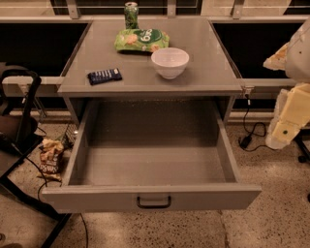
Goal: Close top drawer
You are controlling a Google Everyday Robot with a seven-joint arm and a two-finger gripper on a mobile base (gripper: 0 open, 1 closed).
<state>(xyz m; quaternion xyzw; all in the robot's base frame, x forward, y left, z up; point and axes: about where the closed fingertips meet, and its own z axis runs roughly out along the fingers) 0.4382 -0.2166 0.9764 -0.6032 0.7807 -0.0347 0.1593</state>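
The top drawer (151, 195) of the grey cabinet is pulled far out toward me. It is wide, deep and empty inside, and its flat front has a small dark loop handle (153, 202) at centre. No lower drawers show. My arm comes in at the right edge of the camera view, with the gripper (285, 130) hanging beside the cabinet's right side, apart from the drawer and well right of the handle.
On the cabinet top (213, 72) stand a green can (131, 14), a green chip bag (142, 39), a white bowl (170, 62) and a dark blue bar (104, 75). A black chair (19, 126) and a snack bag (51, 157) are at left. A cable (248, 133) runs at right.
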